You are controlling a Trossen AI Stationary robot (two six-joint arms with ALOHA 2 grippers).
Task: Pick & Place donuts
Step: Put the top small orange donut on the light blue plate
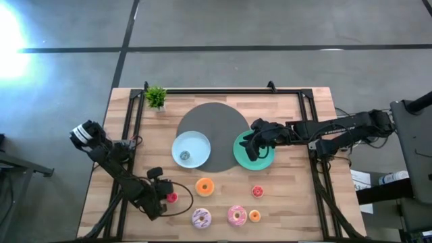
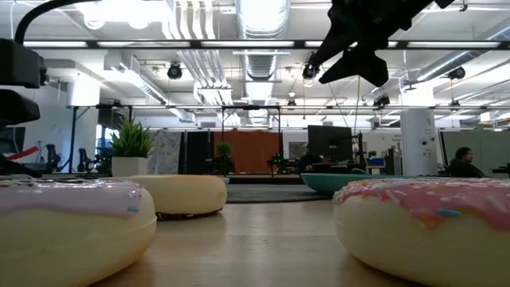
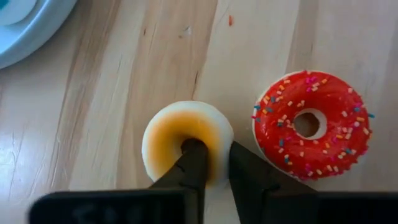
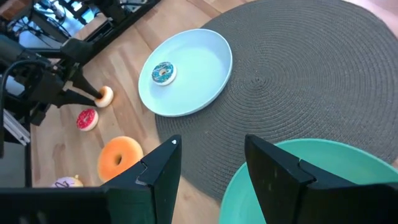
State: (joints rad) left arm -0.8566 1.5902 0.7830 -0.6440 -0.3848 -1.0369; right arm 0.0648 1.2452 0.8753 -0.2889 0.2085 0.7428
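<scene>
My left gripper (image 3: 214,171) is low over the table's near-left part (image 1: 164,195), shut on a tiny orange donut (image 3: 186,140). A tiny red sprinkled donut (image 3: 309,124) lies flat just beside it. My right gripper (image 4: 211,155) hangs open above the green plate (image 1: 264,160) and holds nothing. A larger orange donut (image 1: 204,187), a white-purple one (image 1: 201,218), a pink one (image 1: 237,215), a tiny orange one (image 1: 254,216) and a tiny red one (image 1: 257,192) lie flat on the wood. A small blue-topped donut (image 1: 184,156) rests in the light blue plate (image 1: 196,143). My left gripper has one finger (image 3: 194,158) in the tiny orange donut's hole and the other (image 3: 245,168) outside the ring, pinching the ring's wall (image 3: 217,149) between them. The fingers slant down at it from the table's left (image 4: 81,93). Whether it rests on the wood or is just lifted, I cannot tell.
A big grey woven disc (image 1: 223,121) lies mid-table under parts of both plates. A small potted plant (image 1: 156,98) stands at the far-left corner. A black frame (image 1: 223,91) runs along the far and side edges. Bare wood shows at the near right.
</scene>
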